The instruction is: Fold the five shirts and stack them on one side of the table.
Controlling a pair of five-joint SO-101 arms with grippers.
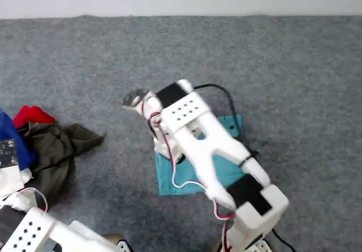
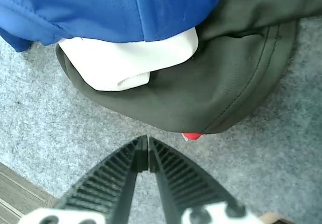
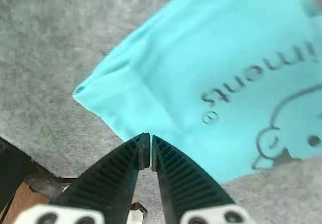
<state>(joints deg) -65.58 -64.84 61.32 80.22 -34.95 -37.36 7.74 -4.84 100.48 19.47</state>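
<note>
Grey carpet-like cloth covers the table [image 1: 294, 65]. The right arm [image 1: 203, 144] stretches over its middle, and the left arm [image 1: 39, 232] sits at the near left corner.

Under the right arm lies a teal shirt [image 1: 167, 181], already a fairly neat rectangle with the print facing up. At the left edge of the table the others lie in a loose, unfolded heap: an olive shirt [image 1: 54, 150] at the bottom, a blue shirt [image 2: 100, 7] and a white shirt [image 2: 126, 58] on top of it, and a red shirt [image 1: 33, 115] poking out behind.

The right pincer [image 3: 150, 151] is clenched, tips together, right at a folded edge of the teal shirt near one corner. I see no cloth between the tips. The left pincer [image 2: 148, 156] is clenched too, empty, hanging just short of the olive hem.

The teal shirt seems to be the one in hand, either for a last fold or for carrying to the stack. To do that well, the right pincer should release first, come down at the corner, and catch every layer, so the fold doesn't fall open when lifted.
</note>
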